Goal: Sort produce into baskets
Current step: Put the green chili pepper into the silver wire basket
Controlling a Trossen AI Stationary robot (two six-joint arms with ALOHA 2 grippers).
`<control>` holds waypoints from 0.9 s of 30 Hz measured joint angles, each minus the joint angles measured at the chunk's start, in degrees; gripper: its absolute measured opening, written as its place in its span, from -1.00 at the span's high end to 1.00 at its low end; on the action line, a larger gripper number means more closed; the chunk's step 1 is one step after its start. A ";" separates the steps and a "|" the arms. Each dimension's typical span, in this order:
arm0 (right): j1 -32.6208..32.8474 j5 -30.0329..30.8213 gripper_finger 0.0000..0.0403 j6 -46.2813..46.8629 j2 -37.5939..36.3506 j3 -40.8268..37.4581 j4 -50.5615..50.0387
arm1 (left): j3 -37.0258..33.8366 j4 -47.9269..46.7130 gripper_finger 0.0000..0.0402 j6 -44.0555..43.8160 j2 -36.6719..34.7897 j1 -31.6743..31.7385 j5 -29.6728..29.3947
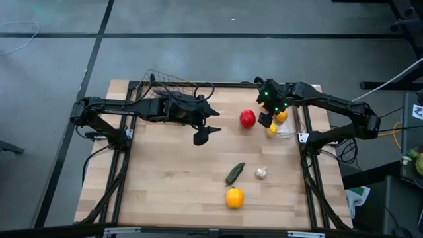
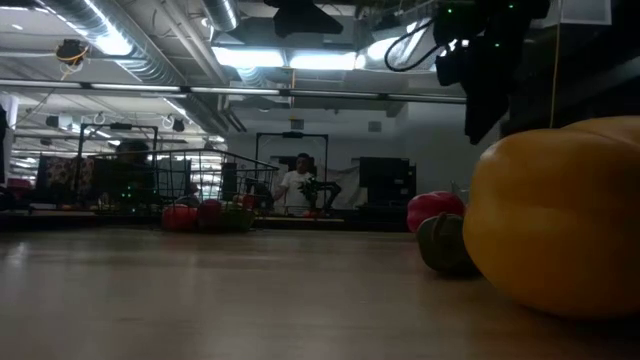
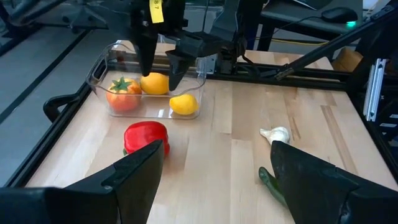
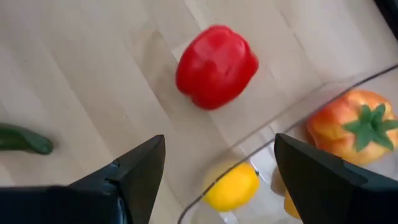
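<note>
Left gripper (image 1: 213, 130) left of red pepper (image 1: 247, 118), fingers spread, empty. Wire basket (image 1: 168, 80) behind left arm. Red pepper on wooden table (image 1: 165, 178), just left of clear bin (image 3: 99, 65). Right gripper (image 1: 269, 119) over bin's near edge, fingers spread, nothing pinched; tomato (image 3: 123, 93), lemon (image 3: 183, 104) inside. Green chilli (image 1: 234, 172), garlic (image 1: 261, 173), yellow pepper (image 1: 234, 197) nearer front.

Risk: both arms near pepper; collision likely. Round pepper may roll.

Room: dim workshop, person (image 2: 297, 187) far behind.

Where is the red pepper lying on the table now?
In the high view the red pepper lies on the bare wood on the table's right side, just left of the clear bin, and is held by neither arm.
</note>
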 joint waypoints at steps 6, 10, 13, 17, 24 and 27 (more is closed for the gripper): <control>0.00 -0.31 -0.48 0.00 -0.02 0.00 0.68 | 0.00 0.01 -0.46 0.00 0.00 0.00 0.01; 0.07 -4.19 -0.48 0.02 -0.02 0.00 0.62 | 0.00 0.01 -0.46 0.00 0.00 0.00 0.00; 0.64 -8.45 -0.48 0.01 -0.02 0.00 0.43 | 0.00 0.01 -0.46 0.00 0.00 0.00 -0.01; 4.74 -9.20 -0.48 0.01 -0.02 0.00 0.42 | 0.00 0.01 -0.46 0.00 0.00 0.00 -0.01; 16.89 -8.96 -0.48 0.42 -0.04 0.00 0.45 | 0.00 0.01 -0.46 0.00 0.00 0.02 -0.01; 22.36 -7.82 -0.48 2.41 -0.04 0.00 0.52 | 0.00 0.01 -0.46 0.00 0.00 0.00 -0.01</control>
